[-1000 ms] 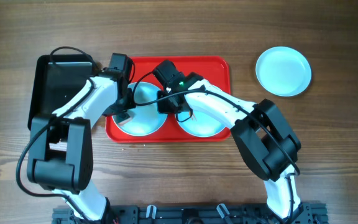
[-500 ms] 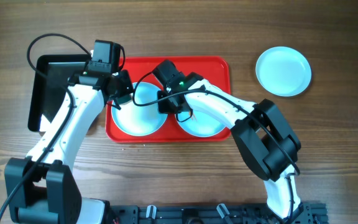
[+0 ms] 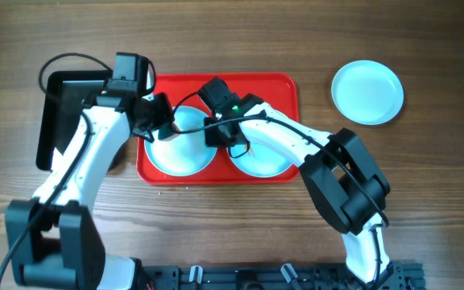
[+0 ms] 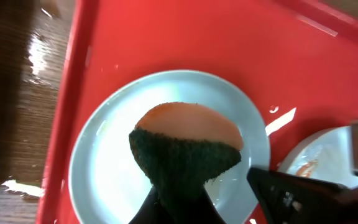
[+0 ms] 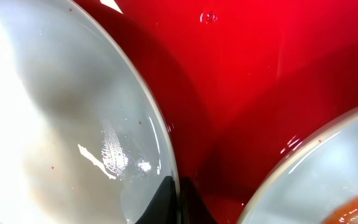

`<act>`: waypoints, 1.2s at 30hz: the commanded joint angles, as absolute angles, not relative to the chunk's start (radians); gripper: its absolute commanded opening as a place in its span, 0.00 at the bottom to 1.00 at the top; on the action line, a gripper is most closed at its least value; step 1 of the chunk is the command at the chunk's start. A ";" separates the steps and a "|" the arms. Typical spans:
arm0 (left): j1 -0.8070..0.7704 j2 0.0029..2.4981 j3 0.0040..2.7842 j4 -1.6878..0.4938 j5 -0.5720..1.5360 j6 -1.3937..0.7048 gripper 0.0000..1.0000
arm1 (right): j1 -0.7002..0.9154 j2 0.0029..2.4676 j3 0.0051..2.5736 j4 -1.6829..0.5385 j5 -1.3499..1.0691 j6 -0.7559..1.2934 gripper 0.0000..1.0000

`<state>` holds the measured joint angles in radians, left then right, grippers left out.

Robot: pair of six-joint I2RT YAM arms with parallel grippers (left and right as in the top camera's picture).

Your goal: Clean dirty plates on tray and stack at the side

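Observation:
The red tray (image 3: 280,87) holds two plates. My left gripper (image 3: 158,122) is shut on a sponge (image 4: 185,155) with a dark green scouring face and an orange back, and holds it above the left plate (image 3: 185,153), which also shows in the left wrist view (image 4: 110,155). My right gripper (image 3: 220,133) is shut on that plate's right rim (image 5: 160,143), with its fingertips (image 5: 178,193) pinching the edge. The right plate (image 3: 263,159) has an orange-brown smear (image 5: 353,210). A third plate (image 3: 367,92) lies clean on the table at the right.
A black tray (image 3: 61,113) sits left of the red tray, partly under my left arm. The two arms meet over the middle of the red tray. Bare wooden table (image 3: 425,193) lies around the third plate and in front.
My left arm has turned its wrist, and the gripper with the sponge has risen above the left plate. My right arm and all three plates have not moved.

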<state>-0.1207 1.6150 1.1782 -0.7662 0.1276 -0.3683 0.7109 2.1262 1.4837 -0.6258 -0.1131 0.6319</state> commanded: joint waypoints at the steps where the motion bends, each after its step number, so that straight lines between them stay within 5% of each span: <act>1: -0.114 1.611 1.146 -0.755 0.130 -0.352 0.04 | 0.703 2.153 1.478 -0.628 -0.068 0.628 0.04; 8: -0.013 1.645 1.158 -0.762 0.069 -0.339 0.04 | 0.703 2.153 1.478 -0.649 -0.067 0.616 0.04; 16: 0.200 1.585 1.324 -0.741 0.046 -0.089 0.04 | 0.703 2.153 1.478 -0.640 -0.067 0.617 0.04; 28: 0.390 1.832 1.322 -0.664 -0.081 0.060 0.04 | 0.703 2.153 1.478 -0.640 -0.067 0.611 0.04; 36: 0.415 1.844 1.322 -0.662 -0.070 0.037 0.31 | 0.703 2.153 1.478 -0.625 -0.067 0.611 0.04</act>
<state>0.4126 1.8492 1.3212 -0.6655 -0.0639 0.0349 0.7109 2.1262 1.4837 -0.6243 -0.1131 0.6277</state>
